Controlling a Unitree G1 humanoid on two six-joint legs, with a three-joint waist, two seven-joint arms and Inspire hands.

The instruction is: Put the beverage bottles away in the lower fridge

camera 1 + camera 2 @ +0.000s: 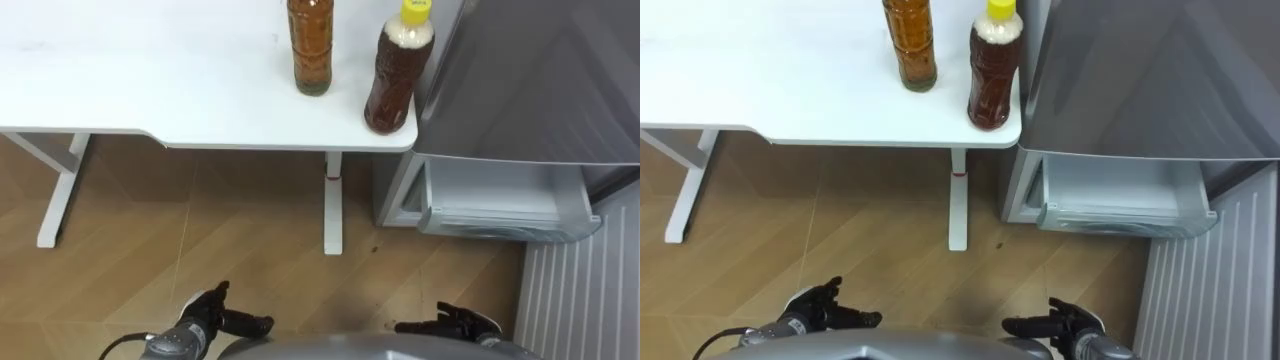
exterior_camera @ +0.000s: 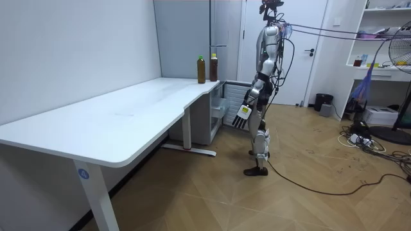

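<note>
Two drink bottles stand upright on the white table (image 1: 150, 90) near its right corner: a brown one (image 1: 311, 45) and, closer to the edge, a brown one with a yellow cap (image 1: 398, 70). They also show in the room view, the first (image 2: 201, 69) and the second (image 2: 213, 67). To their right is the grey fridge (image 1: 540, 80), with its lower drawer (image 1: 500, 205) pulled out. My left hand (image 1: 215, 318) and right hand (image 1: 455, 325) hang low above the wooden floor, fingers relaxed, holding nothing, well short of the bottles.
A white table leg (image 1: 333, 205) stands to the left of the fridge drawer. A ribbed white panel (image 1: 580, 290) lies low at the right by the drawer. In the room view I stand upright facing the table's end and the fridge (image 2: 221, 38).
</note>
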